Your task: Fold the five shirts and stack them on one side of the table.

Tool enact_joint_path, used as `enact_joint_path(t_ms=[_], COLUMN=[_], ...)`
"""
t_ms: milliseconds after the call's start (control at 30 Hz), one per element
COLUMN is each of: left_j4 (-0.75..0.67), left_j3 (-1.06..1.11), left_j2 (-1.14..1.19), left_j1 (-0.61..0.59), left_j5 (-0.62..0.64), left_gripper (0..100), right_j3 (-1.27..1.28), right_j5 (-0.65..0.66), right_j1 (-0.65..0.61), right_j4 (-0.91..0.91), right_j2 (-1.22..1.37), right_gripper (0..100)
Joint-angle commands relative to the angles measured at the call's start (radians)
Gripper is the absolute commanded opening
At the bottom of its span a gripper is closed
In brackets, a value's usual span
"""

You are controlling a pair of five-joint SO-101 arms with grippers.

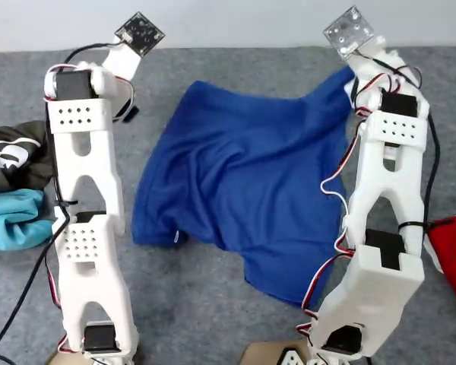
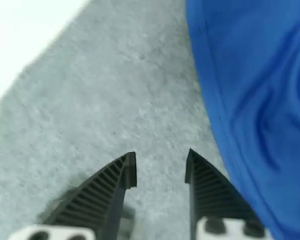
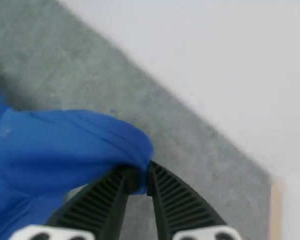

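A blue shirt point(image 1: 247, 186) lies rumpled across the middle of the grey table. Its far right corner is pulled up toward the back edge, where my right gripper point(image 3: 139, 177) is shut on a bunched fold of the blue shirt point(image 3: 75, 145). My left gripper point(image 2: 160, 167) is open over bare grey cloth at the far left, with the blue shirt's edge point(image 2: 240, 100) lying just beside one finger. In the high view the left arm point(image 1: 83, 137) and right arm point(image 1: 387, 152) stretch along either side of the shirt.
A dark shirt point(image 1: 11, 152) and a teal shirt point(image 1: 11, 217) lie piled at the table's left edge. A red shirt point(image 1: 454, 251) sits at the right edge. The white wall runs close behind the back edge of the table point(image 1: 235, 57).
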Motion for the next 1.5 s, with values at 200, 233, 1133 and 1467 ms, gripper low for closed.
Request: enact_joint_path(t_ms=[200,233,1133,1467], left_j4=[0.049,0.051,0.048,0.002], left_j3=[-0.038,-0.038,1.191,1.386], left_j2=[-0.025,-0.025,-0.795,-0.825], left_j1=[-0.092,-0.101,-0.103,-0.015], left_j5=[0.015,0.015,-0.255,-0.437], left_gripper=[17,17,17,17], right_j3=[-0.066,-0.066,-0.028,0.308], right_j5=[-0.097,-0.097,-0.137,-0.153], right_j1=[-0.016,-0.016,-0.070,-0.076], right_j4=[0.199,0.219,1.012,1.010], right_j2=[-0.116,-0.125,-0.433,-0.670], right_gripper=[18.8,19.0,18.8,18.8])
